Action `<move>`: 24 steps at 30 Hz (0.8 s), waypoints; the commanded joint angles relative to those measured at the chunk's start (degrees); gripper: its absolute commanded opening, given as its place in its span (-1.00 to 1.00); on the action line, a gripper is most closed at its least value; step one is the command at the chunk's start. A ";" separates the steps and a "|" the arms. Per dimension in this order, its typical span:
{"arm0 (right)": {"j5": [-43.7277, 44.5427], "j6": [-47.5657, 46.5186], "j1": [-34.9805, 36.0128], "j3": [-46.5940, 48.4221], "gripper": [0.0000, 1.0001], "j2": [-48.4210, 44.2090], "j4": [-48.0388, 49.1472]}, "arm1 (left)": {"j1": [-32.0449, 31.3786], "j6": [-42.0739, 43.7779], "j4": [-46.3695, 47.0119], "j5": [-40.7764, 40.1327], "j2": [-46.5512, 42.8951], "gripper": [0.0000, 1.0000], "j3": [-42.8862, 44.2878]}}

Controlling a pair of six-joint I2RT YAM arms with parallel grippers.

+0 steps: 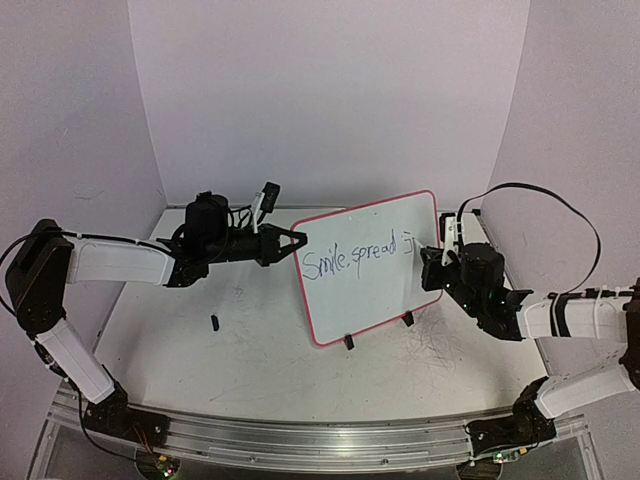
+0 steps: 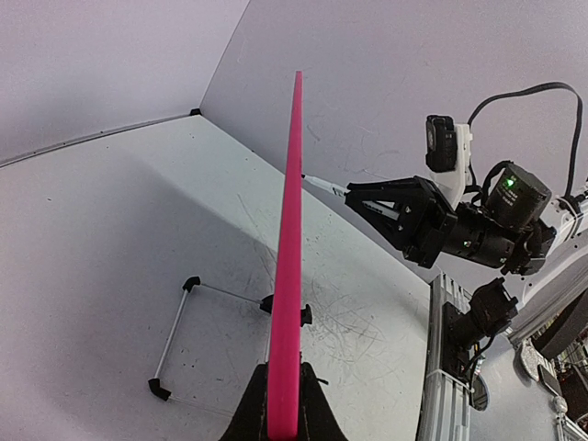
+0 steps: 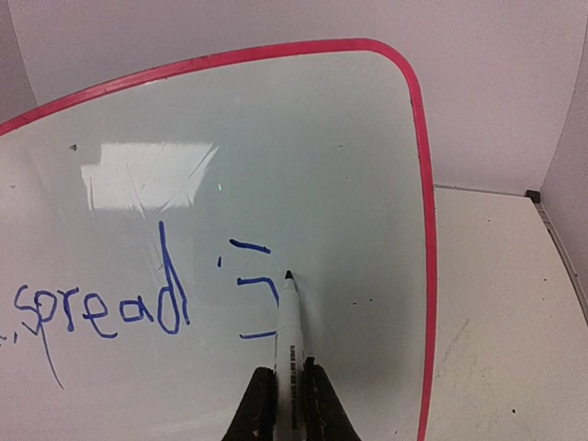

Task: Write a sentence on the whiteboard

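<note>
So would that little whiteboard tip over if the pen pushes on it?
Probably, if the pen pushed it unheld: the whiteboard is thin and stands on edge on small black feet. That may be why the left gripper clamps its edge. It looks stiff, showing a straight edge, and is likely light.

The board point(image 1: 380, 295) is white with a pink-red rim, and its two feet point(image 1: 349, 342) are black. The sentence point(image 1: 345, 262) on it is thin and blue. The marker point(image 3: 289, 322) is white with a black tip and small black print. The table point(image 1: 260, 375) is white with grey scribbles. The left arm point(image 1: 115, 262) and the right arm point(image 1: 575, 318) are white with black joints.
</note>
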 commanded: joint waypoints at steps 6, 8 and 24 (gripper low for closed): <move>0.26 0.87 -0.28 -0.22 -1.00 -0.52 0.37 | -0.89 4.68 -5.33 0.97 -0.70 -1.00 -0.37; 0.27 0.95 -0.28 -0.34 -1.00 -0.65 0.16 | -0.86 4.67 -5.33 1.04 -0.80 -1.00 -0.41; 1.53 1.47 -0.32 -0.34 -1.00 -0.74 -1.07 | -0.86 4.82 -5.36 0.81 -1.17 -1.00 -0.55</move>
